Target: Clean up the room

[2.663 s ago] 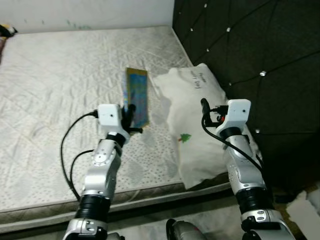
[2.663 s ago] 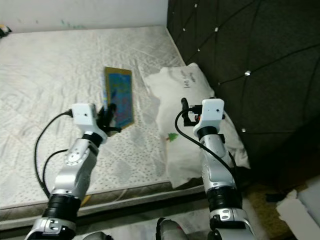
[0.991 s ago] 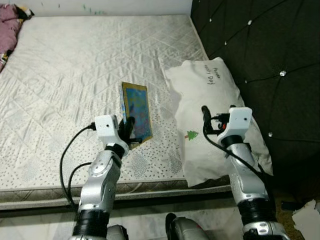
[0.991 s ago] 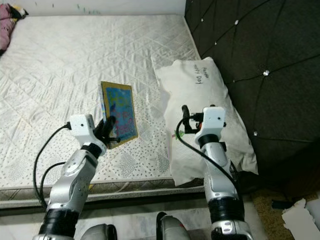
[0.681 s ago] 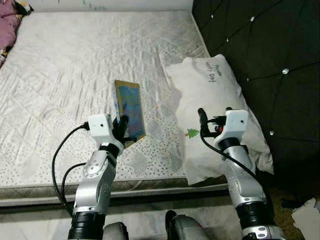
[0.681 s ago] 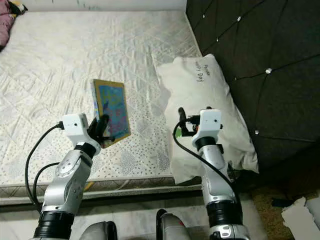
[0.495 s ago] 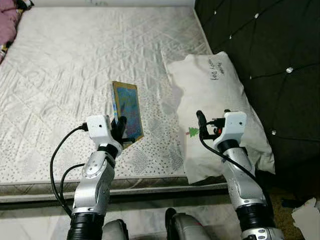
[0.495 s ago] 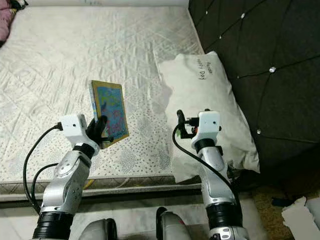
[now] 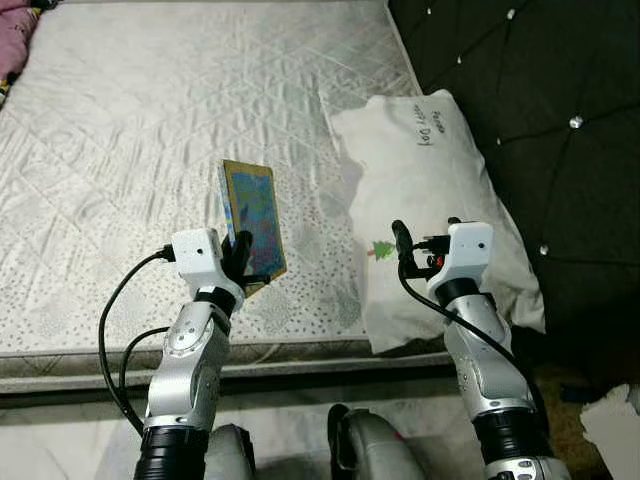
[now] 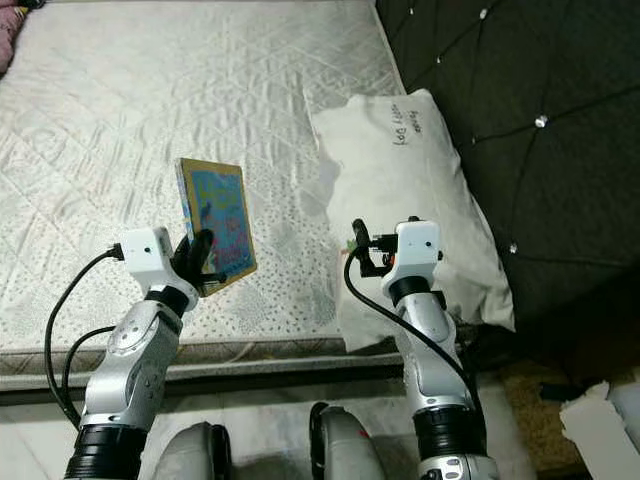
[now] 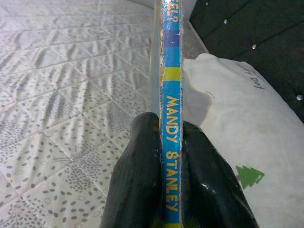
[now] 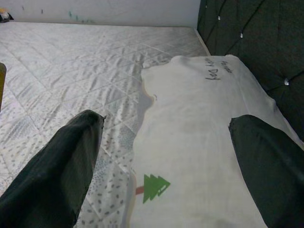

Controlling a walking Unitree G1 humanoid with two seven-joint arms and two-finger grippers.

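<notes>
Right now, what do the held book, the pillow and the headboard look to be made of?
Book in the left gripper: glossy printed board, worn spine edges. Pillow: soft matte white fabric, creased, printed tree. Headboard: dark tufted upholstery with shiny studs, perhaps velvet.

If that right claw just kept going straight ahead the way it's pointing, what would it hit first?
Most likely the pale wall beyond the bed: the right gripper, fingers wide open, points over the white pillow, with the dark headboard off to the right. How high it hovers is unclear.

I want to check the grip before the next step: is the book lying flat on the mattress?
No. The left gripper holds the book upright by its lower edge, lifted off the mattress.
</notes>
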